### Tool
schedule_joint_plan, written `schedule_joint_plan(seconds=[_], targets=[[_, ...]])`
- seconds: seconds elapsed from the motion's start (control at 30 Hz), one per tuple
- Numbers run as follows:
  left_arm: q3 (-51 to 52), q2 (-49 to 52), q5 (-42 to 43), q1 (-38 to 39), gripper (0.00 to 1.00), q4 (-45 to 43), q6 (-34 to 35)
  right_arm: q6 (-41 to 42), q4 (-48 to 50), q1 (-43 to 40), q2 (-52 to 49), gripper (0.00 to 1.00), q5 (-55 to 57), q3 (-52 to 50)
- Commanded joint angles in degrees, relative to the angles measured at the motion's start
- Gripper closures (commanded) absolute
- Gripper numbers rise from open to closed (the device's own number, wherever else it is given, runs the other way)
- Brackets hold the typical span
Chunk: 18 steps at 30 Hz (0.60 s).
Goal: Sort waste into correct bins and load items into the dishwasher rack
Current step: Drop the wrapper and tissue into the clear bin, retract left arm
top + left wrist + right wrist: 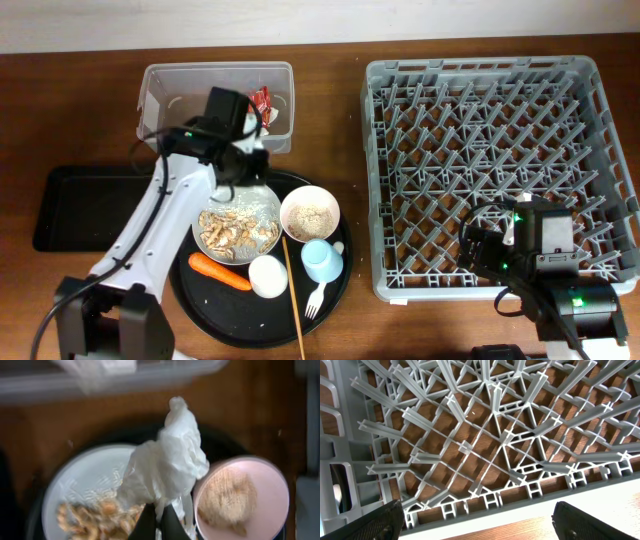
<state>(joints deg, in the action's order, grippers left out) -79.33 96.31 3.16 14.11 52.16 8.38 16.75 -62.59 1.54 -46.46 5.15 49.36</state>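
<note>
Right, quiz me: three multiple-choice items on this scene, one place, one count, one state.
1. The carrot lies: A on the round black tray; B in the clear tub; C in the dishwasher rack.
2. Cups on that tray: A one; B two; C three.
3. The left end effector is: A open; B shut on the napkin; C shut on the fork.
Answers: 1 A, it rests beside the plate. 2 B, one white cup, one light blue cup. 3 B, its fingers pinch the napkin's lower end.
</note>
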Motion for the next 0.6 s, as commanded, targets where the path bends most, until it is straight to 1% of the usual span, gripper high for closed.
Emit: schedule_joint_plan(seconds=[0.0,0.1,0.17,0.2,0.23,0.27,0.3,0.33,0.37,0.4,0.43,0.47,0.5,0.53,0.57], targets=[[-3.23,-1.20,-2.62,-2.64,0.99,-8.92,-0.31,0.68,0.17,0.28,-0.04,0.02,0.72,0.72],[-3.23,0.55,-4.68,-5.27,0.99,-21.40,-0.31,0.68,0.17,0.28,-0.04,0.02,0.72,0.72],[-3.23,3.26,-4.68,-5.95,1.00,-25.03,-0.31,0.68,0.15,0.28,-0.04,0.02,0.70,0.72],[-3.23,4.57,-4.70,-6.03,0.92,-25.86,-0.31,0.68,0.17,0.28,-0.04,0.02,0.72,0.72],[-3.23,6.62,-4.68,-6.25,0.68,-26.25,-0.31,0.68,0.15,0.28,-0.04,0.02,0.70,0.72],[-3.23,7.26,-4.57,-6.40,0.64,-26.12,-0.31,0.68,0.15,0.28,-0.04,0.02,0.68,0.72],[-3.23,7.54,-4.46,-6.40,0.54,-25.99,-0.31,0.68,0.15,0.28,-0.04,0.02,0.68,0.72],[-3.26,7.26,-4.46,-6.40,0.30,-25.46,-0.31,0.68,0.13,0.28,-0.04,0.02,0.68,0.72],[-3.34,6.19,-4.46,-6.40,0.16,-23.23,-0.31,0.68,0.13,0.28,-0.04,0.02,0.61,0.72],[-3.63,3.93,-4.46,-6.40,0.06,-17.00,-0.28,0.68,0.13,0.26,-0.04,0.01,-0.04,0.72],[-3.65,1.62,-4.44,-6.40,0.01,-11.15,-0.24,0.66,0.13,0.28,-0.04,0.01,-0.66,0.72],[-3.65,-0.85,-4.46,-6.40,0.01,-4.39,1.11,-0.13,0.17,0.28,-0.04,0.02,-2.36,0.72],[-3.65,-3.72,-4.46,-6.40,0.01,5.73,4.17,-1.77,0.13,0.28,-0.33,0.02,-5.22,0.72],[-3.65,-5.25,-4.46,-6.40,0.01,14.40,5.60,-1.77,-0.33,0.28,-1.18,0.02,-6.95,0.74],[-3.65,-5.49,-4.46,-6.40,0.01,19.56,6.27,-1.77,-1.20,0.33,-2.19,0.02,-8.63,1.14]])
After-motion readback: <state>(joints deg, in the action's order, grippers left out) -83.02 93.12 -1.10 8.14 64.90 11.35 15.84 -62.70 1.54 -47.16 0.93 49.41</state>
